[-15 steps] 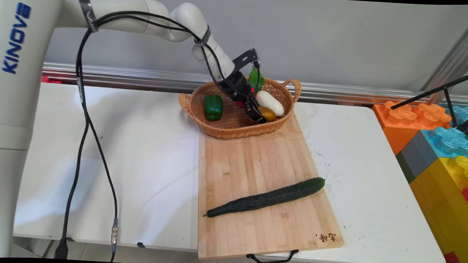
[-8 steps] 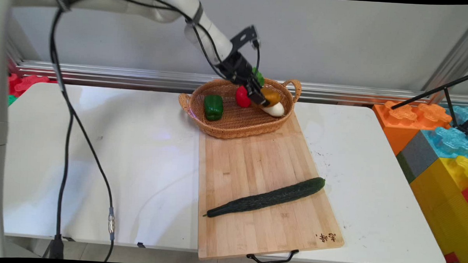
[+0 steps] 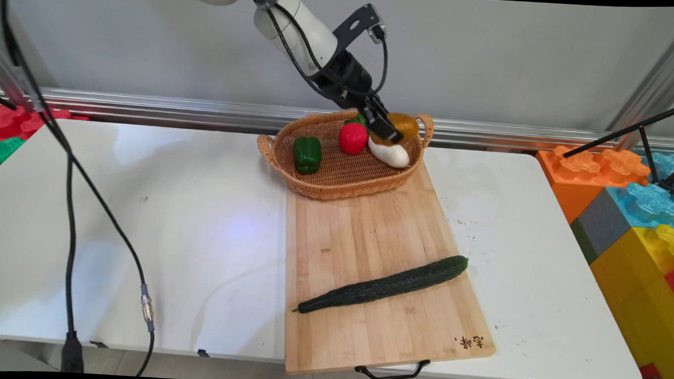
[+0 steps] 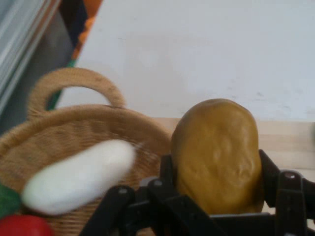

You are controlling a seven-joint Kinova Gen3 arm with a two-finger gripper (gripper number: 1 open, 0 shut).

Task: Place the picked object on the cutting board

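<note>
My gripper point(image 3: 390, 133) is shut on a yellow-brown potato point(image 3: 402, 126) and holds it in the air above the right end of a wicker basket point(image 3: 320, 186). The hand view shows the potato point(image 4: 216, 155) clamped between the black fingers point(image 4: 268, 177), with the basket's handle point(image 4: 74, 83) to the left of it. In the basket lie a white oblong vegetable point(image 3: 390, 152), a red tomato point(image 3: 353, 138) and a green bell pepper point(image 3: 307, 153). A bit of green leaf shows behind the tomato.
The basket stands at the far end of a wooden cutting board point(image 3: 369, 235). A long dark cucumber point(image 3: 384, 284) lies slantwise across the board's near part. Big coloured toy bricks point(image 3: 633, 222) are stacked at the table's right edge. Black cables point(image 3: 72, 214) hang over the left side.
The gripper has risen out of the basket with the potato and moved a little to the right. The tomato, hidden behind the gripper before, now shows.
</note>
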